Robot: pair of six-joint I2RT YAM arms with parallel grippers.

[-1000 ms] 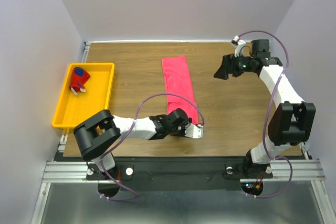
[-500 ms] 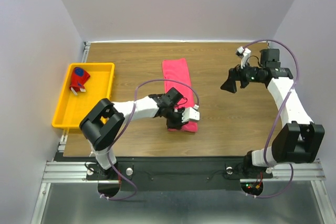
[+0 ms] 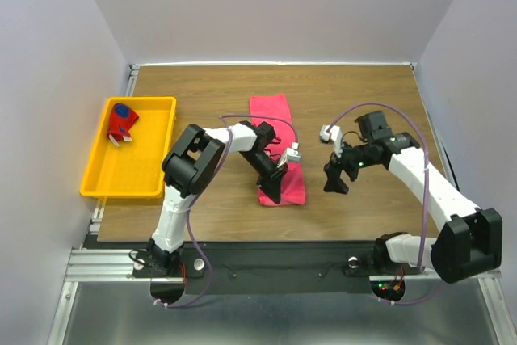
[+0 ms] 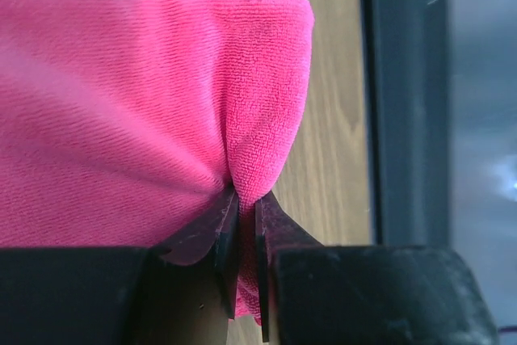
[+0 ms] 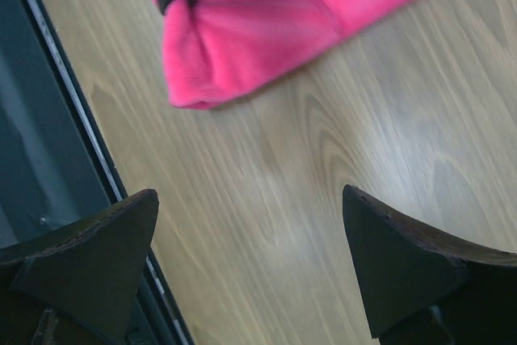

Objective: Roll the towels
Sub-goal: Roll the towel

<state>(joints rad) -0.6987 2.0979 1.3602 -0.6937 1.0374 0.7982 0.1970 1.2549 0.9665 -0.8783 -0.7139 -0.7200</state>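
- The pink towel (image 3: pixel 270 109) lies as a long strip down the middle of the table (image 3: pixel 194 94), and its near end is doubled into a thick, rounded fold
- The left gripper (image 4: pixel 242 217) is clenched on that near end; the left wrist view shows a ridge of cloth pinched between its two dark fingers
- Seen from above, the left arm's wrist and its looping cable cross the towel's middle and hide that stretch of cloth
- The right gripper (image 5: pixel 250 195) hangs with its jaws spread wide and nothing between them, over bare wood just right of the towel and apart from it
- In the right wrist view the folded corner lies ahead of the fingers, near the table's near edge
- The patterned towel (image 3: pixel 123 122), red and navy blue, sits bunched in the far end of the yellow tray (image 3: pixel 95 177) at the table's left side, well apart from both grippers
- A black rail (image 4: pixel 404 94) runs along the table's near edge, close to the pinched end
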